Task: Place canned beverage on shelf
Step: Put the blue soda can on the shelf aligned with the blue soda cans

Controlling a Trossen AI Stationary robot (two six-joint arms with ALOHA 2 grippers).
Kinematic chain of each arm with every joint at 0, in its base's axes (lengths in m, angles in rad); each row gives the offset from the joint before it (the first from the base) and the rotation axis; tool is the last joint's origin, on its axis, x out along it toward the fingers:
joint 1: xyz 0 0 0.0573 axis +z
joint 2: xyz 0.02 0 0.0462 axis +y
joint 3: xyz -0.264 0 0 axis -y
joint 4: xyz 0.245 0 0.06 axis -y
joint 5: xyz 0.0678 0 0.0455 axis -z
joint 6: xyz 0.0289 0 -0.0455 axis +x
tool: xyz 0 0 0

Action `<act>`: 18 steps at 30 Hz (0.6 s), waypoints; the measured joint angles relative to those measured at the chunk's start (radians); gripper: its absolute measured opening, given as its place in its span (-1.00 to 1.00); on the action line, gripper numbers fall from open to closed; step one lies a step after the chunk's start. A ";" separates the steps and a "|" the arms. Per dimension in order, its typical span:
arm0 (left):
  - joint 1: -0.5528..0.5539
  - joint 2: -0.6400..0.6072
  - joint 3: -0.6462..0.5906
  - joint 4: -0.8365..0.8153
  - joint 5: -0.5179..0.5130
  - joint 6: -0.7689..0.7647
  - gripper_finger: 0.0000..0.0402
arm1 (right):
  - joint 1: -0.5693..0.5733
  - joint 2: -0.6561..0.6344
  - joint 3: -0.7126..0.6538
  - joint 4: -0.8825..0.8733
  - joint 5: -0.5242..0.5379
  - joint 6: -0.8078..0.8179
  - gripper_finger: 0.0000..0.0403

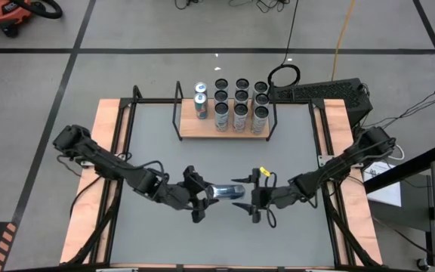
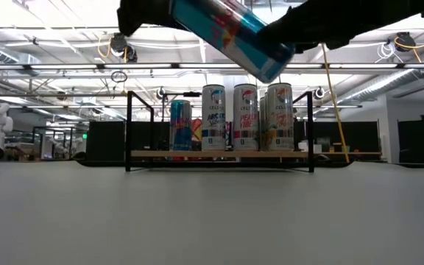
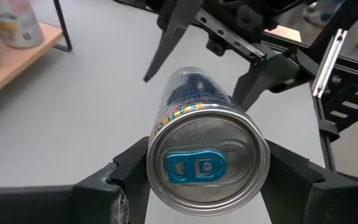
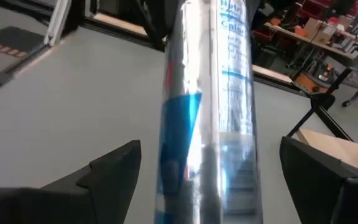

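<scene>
- Blue-and-silver can (image 1: 225, 192) is mid-air over the table's near middle, clamped by left gripper (image 1: 205, 198).
- Right gripper (image 1: 252, 198) straddles its other end, jaws wide, not gripping.
- Close it squarely before left releases; shelf (image 1: 191, 128) sits far.

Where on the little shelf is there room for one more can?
The shelf is crowded on its right, packed with tall cans. Two short cans stand left of them. Bare wood shows at the left end, by the black rod, and in front of the short cans.
</scene>
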 joint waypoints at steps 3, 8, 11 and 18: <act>0.013 0.022 0.000 0.017 0.015 -0.002 0.14 | -0.002 0.009 0.000 -0.020 0.003 0.000 0.57; 0.030 0.033 0.000 0.046 0.042 -0.004 0.14 | -0.002 0.020 0.000 -0.032 0.029 0.000 0.55; 0.037 0.034 0.000 0.043 0.053 -0.023 0.14 | -0.002 0.020 0.000 -0.055 0.031 0.003 0.48; 0.041 0.034 0.000 0.047 0.058 -0.024 0.14 | -0.002 0.020 0.000 -0.079 0.029 0.007 0.10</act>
